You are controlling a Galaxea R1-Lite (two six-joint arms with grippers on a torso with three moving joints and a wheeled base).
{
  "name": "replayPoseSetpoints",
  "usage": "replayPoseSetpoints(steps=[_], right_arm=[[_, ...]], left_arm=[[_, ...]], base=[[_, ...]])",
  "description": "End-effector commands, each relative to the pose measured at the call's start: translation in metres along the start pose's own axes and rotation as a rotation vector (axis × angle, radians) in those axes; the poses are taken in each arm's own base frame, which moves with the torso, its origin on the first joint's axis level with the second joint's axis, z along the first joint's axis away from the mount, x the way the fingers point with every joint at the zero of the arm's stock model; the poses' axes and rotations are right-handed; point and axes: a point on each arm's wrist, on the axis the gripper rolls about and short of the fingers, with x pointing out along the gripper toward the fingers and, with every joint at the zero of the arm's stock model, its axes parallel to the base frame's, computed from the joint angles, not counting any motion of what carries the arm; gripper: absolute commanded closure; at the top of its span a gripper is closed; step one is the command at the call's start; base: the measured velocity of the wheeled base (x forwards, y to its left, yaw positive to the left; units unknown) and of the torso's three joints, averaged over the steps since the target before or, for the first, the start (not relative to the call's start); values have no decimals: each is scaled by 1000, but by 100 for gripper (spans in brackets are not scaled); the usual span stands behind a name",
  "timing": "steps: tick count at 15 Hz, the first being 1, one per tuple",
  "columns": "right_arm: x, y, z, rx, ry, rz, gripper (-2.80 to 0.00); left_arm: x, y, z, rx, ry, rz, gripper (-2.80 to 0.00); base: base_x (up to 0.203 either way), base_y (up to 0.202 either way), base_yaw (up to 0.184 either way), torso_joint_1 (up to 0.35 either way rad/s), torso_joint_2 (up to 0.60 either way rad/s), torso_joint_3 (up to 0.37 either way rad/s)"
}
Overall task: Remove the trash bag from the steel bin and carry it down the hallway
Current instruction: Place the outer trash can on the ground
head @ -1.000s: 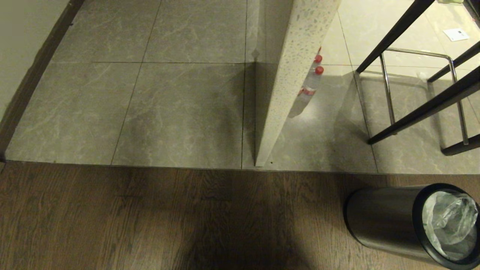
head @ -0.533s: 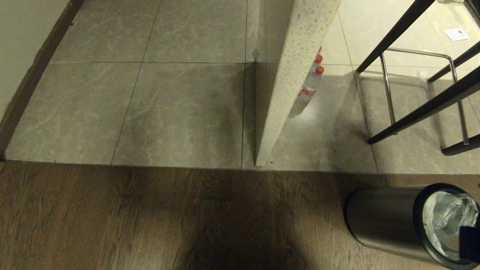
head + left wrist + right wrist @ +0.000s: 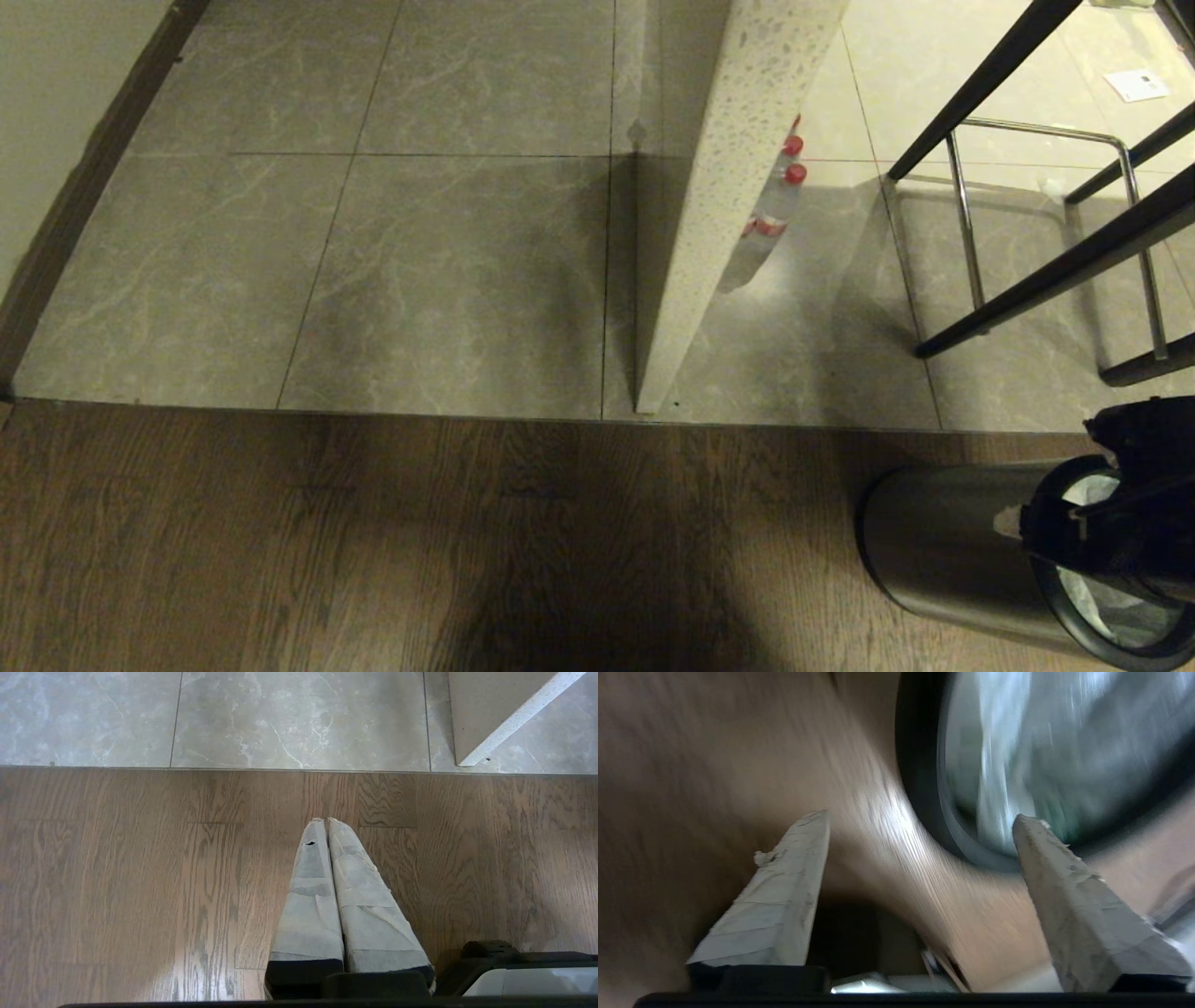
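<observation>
The right gripper (image 3: 920, 821) has swung in over the bin (image 3: 943, 551), jaws now spread and empty, so the grab is starting. The bag (image 3: 1017, 760) sits inside, probably just beyond one jaw. Left gripper (image 3: 327, 823) hangs pressed together. A stool (image 3: 1046, 271) stands nearby.

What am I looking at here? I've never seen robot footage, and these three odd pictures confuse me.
It is a two-armed wheeled robot. One picture looks down from its head: a steel bin on a wood floor, grey tiles beyond, a trash bag inside the bin. The other two come from cameras on its wrists. The right gripper is open above the bin's rim, holding nothing yet. The left gripper is shut and empty, idle over the wood floor.
</observation>
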Motion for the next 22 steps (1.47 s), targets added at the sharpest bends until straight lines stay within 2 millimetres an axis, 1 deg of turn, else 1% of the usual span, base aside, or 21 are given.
replayPoseSetpoints(steps=[1,3,4,6,7,11,12,14,15,16,19,20,22], right_arm=[[30,2,0,18,13,-24,-280],[52,4,1,38,-8,-24,-280],[58,6,3,47,-22,-12,-280],[60,6,5,53,-31,-1,-280],[62,8,5,55,-23,48,-280],[75,11,3,54,-33,59,-280],[70,12,8,56,-60,70,-280],[49,12,24,61,-145,110,-280],[45,12,26,54,-158,116,-280],[40,11,27,43,-162,118,-280],[10,7,28,17,-179,172,-280],[7,6,25,9,-150,181,-280],[-1,5,26,12,-156,191,-280]], left_arm=[[0,0,0,-1,0,0,0],[0,0,0,-1,0,0,0],[0,0,0,-1,0,0,0],[0,0,0,-1,0,0,0],[0,0,0,-1,0,0,0],[0,0,0,-1,0,0,0],[0,0,0,-1,0,0,0],[0,0,0,-1,0,0,0],[0,0,0,-1,0,0,0],[0,0,0,-1,0,0,0],[0,0,0,-1,0,0,0],[0,0,0,-1,0,0,0],[0,0,0,-1,0,0,0]], base=[[0,0,0,0,0,0],[0,0,0,0,0,0],[0,0,0,0,0,0],[0,0,0,0,0,0],[0,0,0,0,0,0],[0,0,0,0,0,0],[0,0,0,0,0,0],[0,0,0,0,0,0],[0,0,0,0,0,0],[0,0,0,0,0,0],[0,0,0,0,0,0],[0,0,0,0,0,0],[0,0,0,0,0,0]])
